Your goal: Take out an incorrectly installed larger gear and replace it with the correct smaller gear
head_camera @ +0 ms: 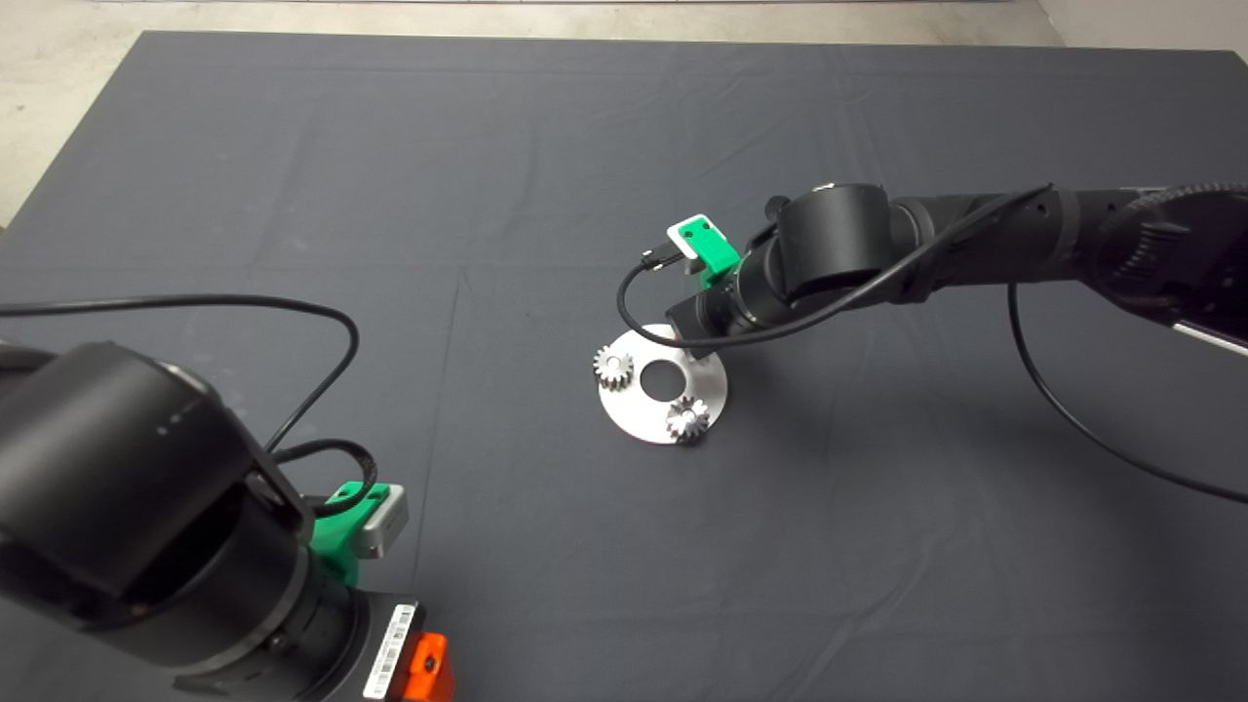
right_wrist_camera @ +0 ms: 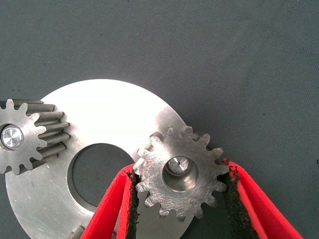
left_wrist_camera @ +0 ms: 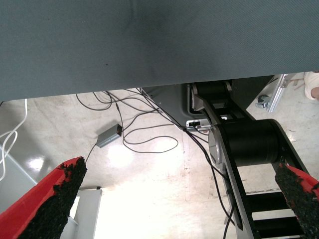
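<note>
While the right claw (right_wrist_camera: 180,199) has its red fingers straddling the shiny silver-grey metal gear (right_wrist_camera: 180,174) held just above a peg at the rim of the round silver metal plate (right_wrist_camera: 107,112), I'd say the step in hand is lowering the smaller gear on. Both pads look to be pressing on the teeth, so the claw is narrow around it and has it gripped. My take: keep the grip, line the hole up with the peg, then lower straight down so it doesn't bind or drag the plate.

The plate sits near the middle of the dark tabletop (head_camera: 877,546), with a second short-toothed silver gear (right_wrist_camera: 20,135) on the far side of its big centre hole, well apart from the grip. Plenty of bare mat toward every edge. I can't spot the larger gear anywhere.

The left claw (left_wrist_camera: 174,199) is parked off the near-left corner, fingers spread wide, holding nothing.
</note>
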Available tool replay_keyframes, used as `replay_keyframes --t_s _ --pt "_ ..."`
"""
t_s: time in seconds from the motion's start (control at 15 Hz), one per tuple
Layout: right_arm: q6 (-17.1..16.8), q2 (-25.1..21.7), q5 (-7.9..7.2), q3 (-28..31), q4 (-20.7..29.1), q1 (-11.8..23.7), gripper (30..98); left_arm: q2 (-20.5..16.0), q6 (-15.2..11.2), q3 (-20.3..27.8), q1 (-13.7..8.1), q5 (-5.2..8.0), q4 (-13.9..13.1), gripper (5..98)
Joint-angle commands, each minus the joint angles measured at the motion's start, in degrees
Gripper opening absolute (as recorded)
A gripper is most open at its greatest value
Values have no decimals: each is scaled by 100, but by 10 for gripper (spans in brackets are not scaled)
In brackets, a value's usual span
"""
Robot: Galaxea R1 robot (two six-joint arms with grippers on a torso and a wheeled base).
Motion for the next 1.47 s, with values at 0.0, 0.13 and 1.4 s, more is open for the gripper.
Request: replay_keyframes --t_s 0.0,0.13,1.4 --pt "-16 19 26 71 -178 55 376 -15 -27 78 -63 20 -94 976" --pt "-24 19 26 71 -178 55 376 -15 -27 78 -63 20 -94 976" --pt "-7 -17 52 42 -178 49 386 -24 -27 78 -66 20 -94 976"
